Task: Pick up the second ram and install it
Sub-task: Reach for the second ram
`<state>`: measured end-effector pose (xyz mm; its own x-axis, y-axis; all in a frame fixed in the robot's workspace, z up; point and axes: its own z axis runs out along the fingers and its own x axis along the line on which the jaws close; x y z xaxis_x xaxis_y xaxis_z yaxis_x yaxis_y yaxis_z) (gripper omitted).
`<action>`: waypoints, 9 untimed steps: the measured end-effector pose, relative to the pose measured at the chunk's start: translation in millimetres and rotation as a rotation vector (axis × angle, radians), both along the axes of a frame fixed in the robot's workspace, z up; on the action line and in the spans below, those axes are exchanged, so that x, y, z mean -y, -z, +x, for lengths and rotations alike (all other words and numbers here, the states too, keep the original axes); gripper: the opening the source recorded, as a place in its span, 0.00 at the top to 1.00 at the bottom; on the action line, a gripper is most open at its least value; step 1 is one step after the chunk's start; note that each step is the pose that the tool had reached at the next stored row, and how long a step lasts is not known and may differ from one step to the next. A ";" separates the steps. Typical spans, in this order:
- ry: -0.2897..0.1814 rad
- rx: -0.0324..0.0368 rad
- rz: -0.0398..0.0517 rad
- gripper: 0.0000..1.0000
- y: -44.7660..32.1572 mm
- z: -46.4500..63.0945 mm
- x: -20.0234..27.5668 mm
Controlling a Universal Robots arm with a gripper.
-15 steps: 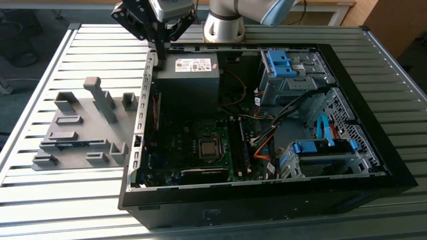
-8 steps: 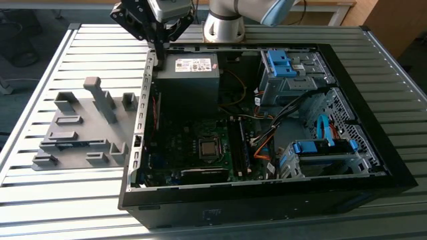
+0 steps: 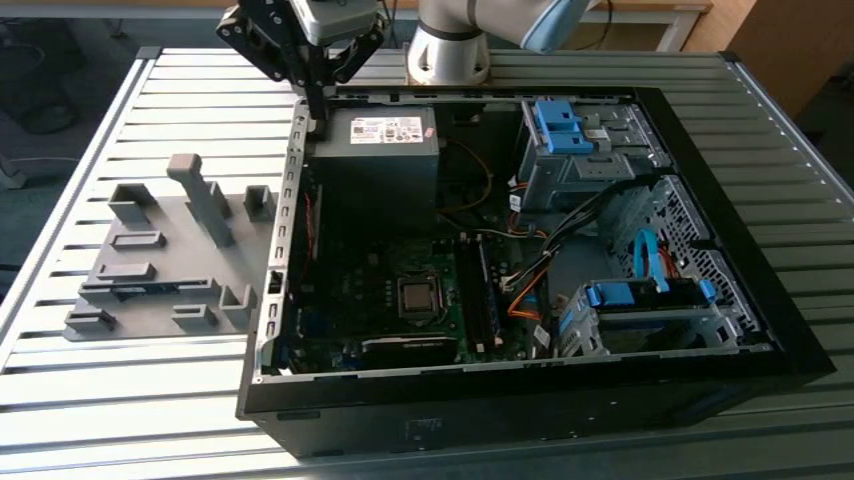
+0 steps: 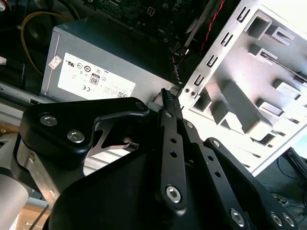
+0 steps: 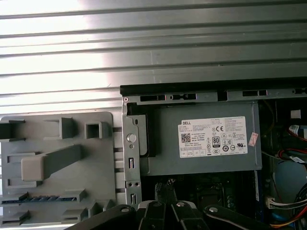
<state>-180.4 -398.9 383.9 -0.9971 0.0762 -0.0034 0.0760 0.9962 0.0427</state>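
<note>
Two containers sit on the slatted surface (image 3: 134,400): the open computer case (image 3: 534,410) and, just beside it on the exterior view's left, the grey fixture tray (image 3: 167,225). The case holds a grey power supply (image 3: 380,150), the motherboard (image 3: 400,290), loose cables and two blue-clipped drive cages (image 3: 561,125); in a low slot of the tray I see the second ram (image 5: 38,199), well apart from my hand (image 3: 318,95). That hand hovers over the case corner by the power supply with its fingers pressed together on nothing, and the supply's white printed label (image 5: 212,136) has a small pink sticker (image 5: 253,139) beside it.
</note>
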 end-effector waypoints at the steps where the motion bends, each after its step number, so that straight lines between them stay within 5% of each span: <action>1: 0.000 0.0000 0.0000 0.89 0.1 -0.4 0.0; 9: 0.000 -0.0007 0.0000 0.89 0.6 -3.7 0.0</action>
